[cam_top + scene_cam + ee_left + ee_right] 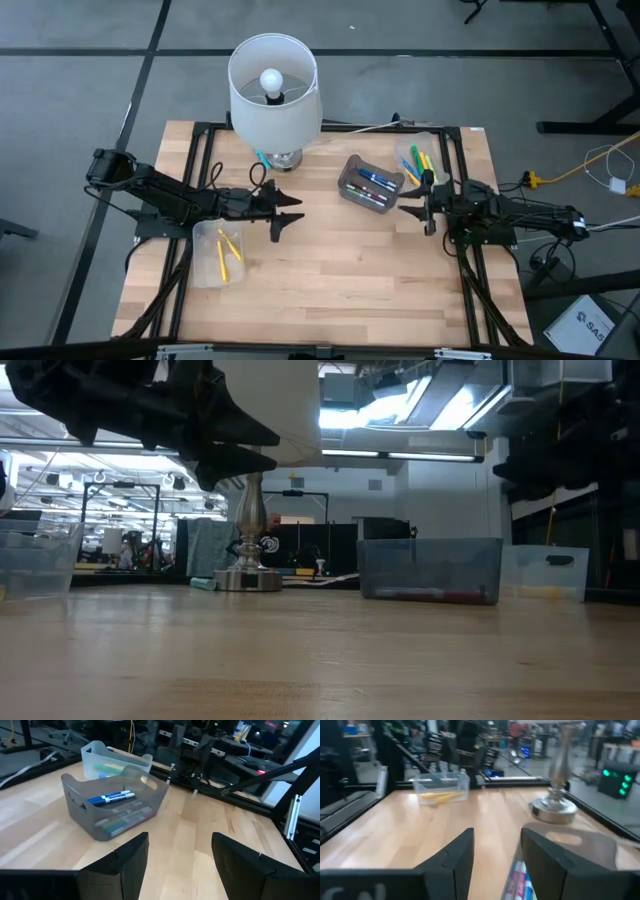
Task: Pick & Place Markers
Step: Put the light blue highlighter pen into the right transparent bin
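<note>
high view shows my right claw [424,211] spread and empty, the markers [372,186] in the grey bin [349,192] just beside it; reaching in, i could clip the wall and shove it.

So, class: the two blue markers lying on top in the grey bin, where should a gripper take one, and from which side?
Grip a blue marker mid-barrel, coming straight down from above. Both lie flat on top of the pile, and the grey bin walls block any sideways approach. Set the fingers across the barrel.
</note>
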